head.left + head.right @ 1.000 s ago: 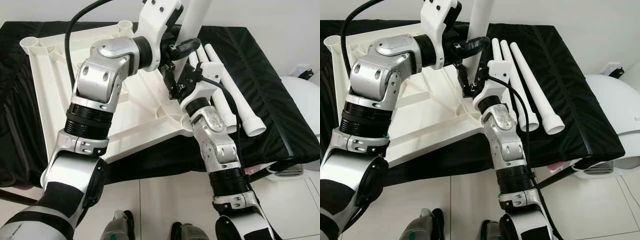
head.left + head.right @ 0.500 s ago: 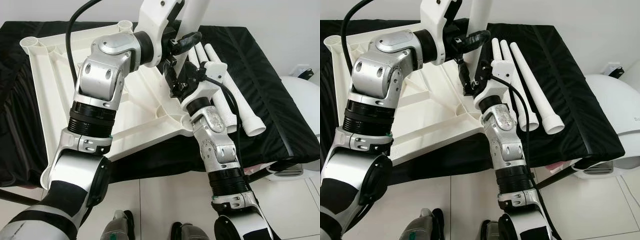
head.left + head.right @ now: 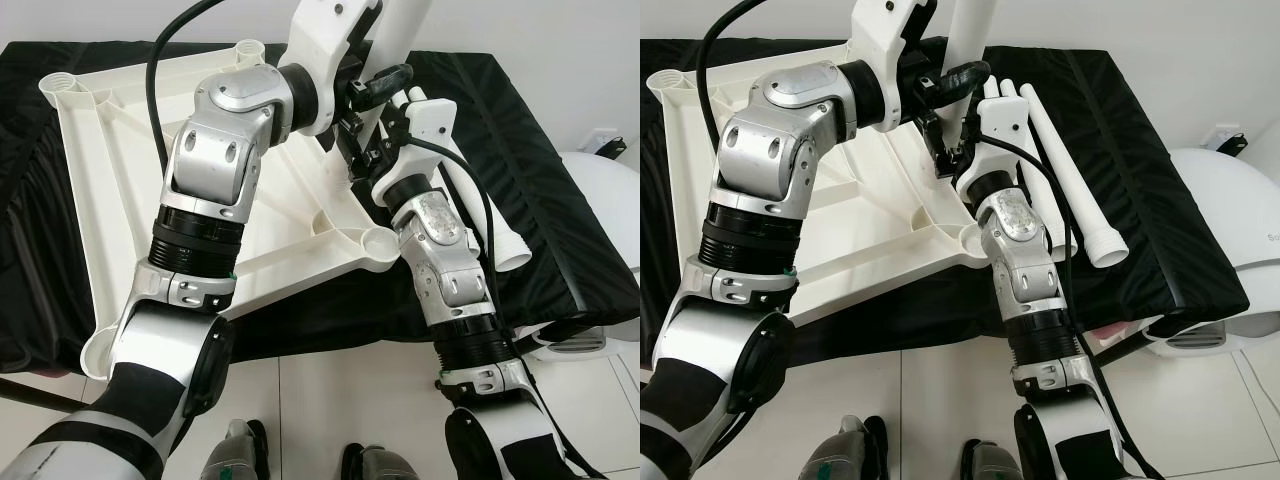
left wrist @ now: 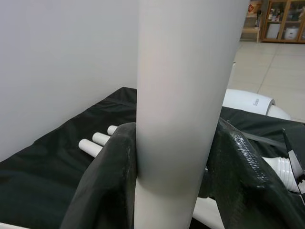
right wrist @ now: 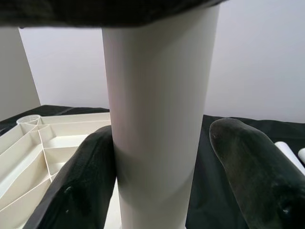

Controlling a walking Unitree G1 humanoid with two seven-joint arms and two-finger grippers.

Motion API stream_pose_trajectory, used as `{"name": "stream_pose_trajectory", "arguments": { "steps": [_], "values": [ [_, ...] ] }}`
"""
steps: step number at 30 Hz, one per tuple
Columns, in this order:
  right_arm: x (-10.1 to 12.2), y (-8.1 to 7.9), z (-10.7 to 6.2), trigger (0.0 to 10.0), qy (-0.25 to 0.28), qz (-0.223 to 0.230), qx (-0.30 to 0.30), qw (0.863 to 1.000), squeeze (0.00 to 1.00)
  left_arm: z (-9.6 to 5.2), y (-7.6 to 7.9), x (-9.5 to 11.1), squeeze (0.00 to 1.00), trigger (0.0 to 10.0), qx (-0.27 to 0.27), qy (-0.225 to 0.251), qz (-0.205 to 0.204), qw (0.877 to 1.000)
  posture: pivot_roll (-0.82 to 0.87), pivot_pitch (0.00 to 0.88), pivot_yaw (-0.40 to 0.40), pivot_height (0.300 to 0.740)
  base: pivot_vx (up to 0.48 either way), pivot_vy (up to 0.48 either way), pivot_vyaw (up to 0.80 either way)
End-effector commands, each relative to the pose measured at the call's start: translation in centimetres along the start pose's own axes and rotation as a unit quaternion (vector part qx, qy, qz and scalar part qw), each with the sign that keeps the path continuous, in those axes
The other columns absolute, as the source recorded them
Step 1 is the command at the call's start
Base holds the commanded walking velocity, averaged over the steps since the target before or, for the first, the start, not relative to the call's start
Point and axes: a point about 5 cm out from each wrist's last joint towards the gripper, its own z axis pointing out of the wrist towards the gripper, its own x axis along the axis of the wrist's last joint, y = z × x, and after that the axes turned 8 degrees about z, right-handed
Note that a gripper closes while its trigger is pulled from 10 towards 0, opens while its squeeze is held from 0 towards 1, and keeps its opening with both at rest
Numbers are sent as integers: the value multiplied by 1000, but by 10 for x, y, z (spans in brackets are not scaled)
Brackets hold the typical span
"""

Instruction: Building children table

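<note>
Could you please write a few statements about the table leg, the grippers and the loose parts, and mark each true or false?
1. The left gripper is shut on the upright table leg. True.
2. The right gripper grips a leg lying flat. False: its fingers flank the upright leg.
3. The tabletop lies upside down, ribs showing. True.
4. The spare legs lie on the floor. False: they lie on the black cloth.
5. The near corner socket holds a leg. False: it is empty.

Head stereo looks down; both wrist cameras closely face the upright leg [image 4: 186, 95].
</note>
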Motion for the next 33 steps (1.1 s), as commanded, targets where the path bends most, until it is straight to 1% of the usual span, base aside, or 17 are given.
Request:
{"name": "stream_pose_trajectory", "arguments": {
  "steps": [1, 5, 6, 7, 9, 14, 22, 23, 24, 25, 31, 33],
  "values": [
    [0, -1, 1, 10000, 0, -4, 4, 1000, 0, -1, -14, 4, 0, 10000, 144, -7, 2, 990, 30, 162, -58, 740, 0, 0, 0],
    [-1, 1, 2, 10000, -3, -6, 6, 1000, 0, 0, -13, 6, 0, 10000, 140, -4, 3, 990, 31, 163, -55, 740, 0, 0, 0],
    [-2, 2, 2, 1333, -7, -5, 4, 1000, 0, 0, -13, 6, 0, 10000, 140, -3, 4, 990, 32, 165, -56, 740, 0, 0, 0],
    [-3, 3, 2, 0, -10, -2, 3, 1000, 0, 0, -13, 7, 0, 10000, 139, -2, 5, 990, 33, 165, -56, 740, 0, 0, 0],
    [-3, 3, 2, 0, -10, -2, 3, 1000, 0, 0, -13, 7, 0, 10000, 139, -2, 5, 990, 33, 165, -56, 740, 0, 0, 0],
    [-8, 5, 0, 0, -19, 16, 0, 1000, 0, 0, -13, 8, 0, 10000, 137, 0, 8, 991, 32, 165, -53, 740, 0, 0, 0],
    [-8, 7, 0, 0, -21, 16, -4, 1000, 0, 1, -10, 9, 0, 10000, 129, 1, 12, 992, 30, 165, -52, 740, 0, 0, 0],
    [-8, 9, 1, 10000, -22, 14, -7, 1000, 0, 1, -9, 9, 63, 10000, 126, 5, 6, 992, 30, 164, -53, 740, 0, 0, 0],
    [-7, 10, 2, 10000, -22, 14, -10, 1000, 0, 1, -9, 9, 1000, 10000, 129, 8, -6, 992, 30, 161, -52, 740, 0, 0, 0],
    [-7, 11, 2, 10000, -21, 15, -12, 1000, 0, 0, -9, 9, 1000, 10000, 131, 11, -13, 991, 31, 160, -52, 740, 0, 0, 0],
    [-7, 12, 3, 10000, -20, 19, -14, 1000, 0, -1, -10, 8, 1000, 10000, 128, 12, -19, 992, 30, 155, -52, 740, 0, 0, 0],
    [-6, 16, 3, 10000, -18, 19, -22, 999, 0, -1, -9, 8, 1000, 10000, 118, 16, -24, 993, 31, 149, -52, 740, 0, 0, 0]
  ]
}}
